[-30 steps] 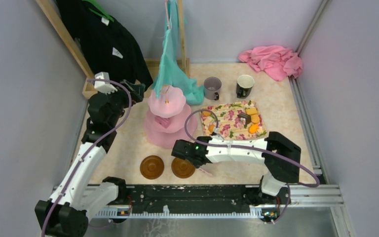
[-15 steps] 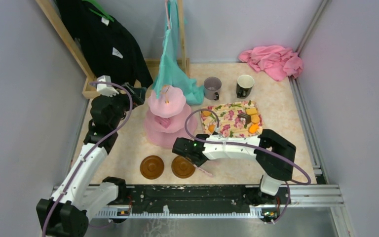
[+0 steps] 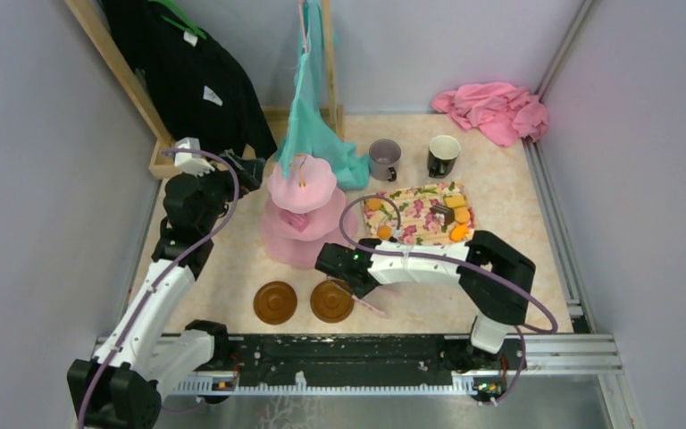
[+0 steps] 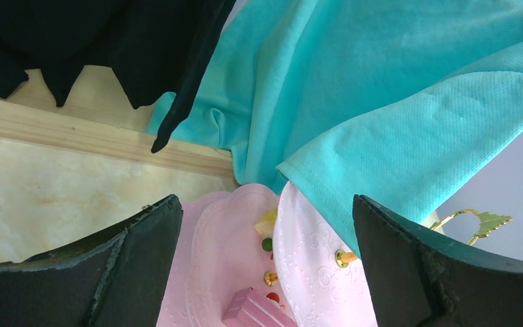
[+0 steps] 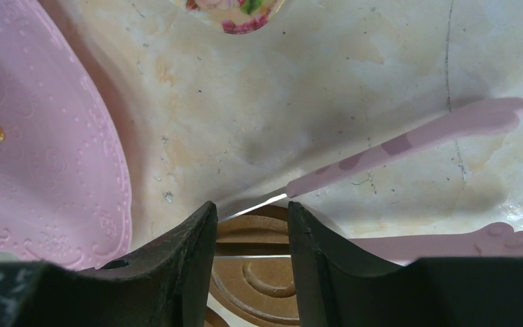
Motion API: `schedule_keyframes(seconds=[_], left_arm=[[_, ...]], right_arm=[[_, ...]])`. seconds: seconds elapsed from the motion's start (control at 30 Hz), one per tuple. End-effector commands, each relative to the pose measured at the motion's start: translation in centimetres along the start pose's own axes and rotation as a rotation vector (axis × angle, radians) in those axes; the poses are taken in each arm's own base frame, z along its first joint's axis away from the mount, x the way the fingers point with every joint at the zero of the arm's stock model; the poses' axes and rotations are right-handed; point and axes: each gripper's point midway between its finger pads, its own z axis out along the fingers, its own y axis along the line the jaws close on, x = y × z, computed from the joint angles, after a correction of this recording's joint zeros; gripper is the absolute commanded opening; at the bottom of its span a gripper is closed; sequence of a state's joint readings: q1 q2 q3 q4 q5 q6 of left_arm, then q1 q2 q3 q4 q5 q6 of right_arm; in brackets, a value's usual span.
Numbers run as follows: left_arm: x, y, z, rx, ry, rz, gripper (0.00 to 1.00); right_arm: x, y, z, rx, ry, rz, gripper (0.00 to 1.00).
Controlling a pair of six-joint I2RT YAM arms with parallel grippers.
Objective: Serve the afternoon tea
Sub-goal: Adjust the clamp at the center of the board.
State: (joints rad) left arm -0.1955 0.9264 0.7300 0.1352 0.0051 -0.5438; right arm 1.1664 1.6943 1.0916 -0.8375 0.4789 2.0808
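Right fingers point(image 5: 177, 266) partly apart, gripping nothing, directly over a brown disc point(image 5: 252, 283). A pink-handled utensil point(image 5: 408, 139) has its blade tip at the gap, legible only in the wrist view. Left fingers point(image 4: 129, 266) wide apart beside the pink stand point(image 4: 225, 252), with a pink cake point(image 4: 252, 310) on a tier. Overhead view only: orange cakes point(image 3: 461, 214) on a floral tray point(image 3: 415, 219).

On the left gripper point(image 4: 265, 204), the fingers point(image 4: 95, 272) are matt, grainy black plastic. Between them the pink stand point(image 4: 225, 272) looks smooth, softly shiny and embossed, with a gold metal stud point(image 4: 344, 257). Beyond, the teal fabric point(image 4: 395, 102) is matt mesh-knit cloth. Under the right gripper point(image 5: 250, 208), the brown disc point(image 5: 259, 279) is grooved and satin, the table point(image 5: 313, 88) marbled and faintly scuffed.
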Motion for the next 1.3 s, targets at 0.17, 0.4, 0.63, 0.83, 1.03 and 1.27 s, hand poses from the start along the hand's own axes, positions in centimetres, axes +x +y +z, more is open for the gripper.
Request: schedule_keyframes(seconds=[0.17, 0.4, 0.63, 0.83, 1.03, 1.27], left_arm=[[-0.6, -0.6, -0.2, 0.031, -0.024, -0.01, 0.99], [-0.4, -0.4, -0.1, 0.026, -0.016, -0.01, 0.99], [-0.2, 0.0, 0.1, 0.016, -0.013, -0.008, 0.99], [-0.4, 0.0, 0.2, 0.016, -0.015, -0.006, 0.99], [-0.6, 0.0, 0.2, 0.018, -0.019, -0.007, 0.99], [-0.7, 0.1, 0.3, 0.024, -0.02, -0.009, 0.99]], right_arm=[[-0.1, 0.9, 1.2, 0.017, -0.002, 0.263, 0.41], [-0.2, 0.1, 2.1, 0.039, 0.0, 0.251, 0.28], [-0.6, -0.3, 2.8, 0.044, 0.0, 0.232, 0.12], [-1.5, -0.8, 2.5, 0.043, -0.032, 0.186, 0.11], [-4.0, -0.9, 1.7, -0.02, -0.111, 0.108, 0.0], [-5.6, -0.4, 0.2, -0.07, -0.15, 0.044, 0.0]])
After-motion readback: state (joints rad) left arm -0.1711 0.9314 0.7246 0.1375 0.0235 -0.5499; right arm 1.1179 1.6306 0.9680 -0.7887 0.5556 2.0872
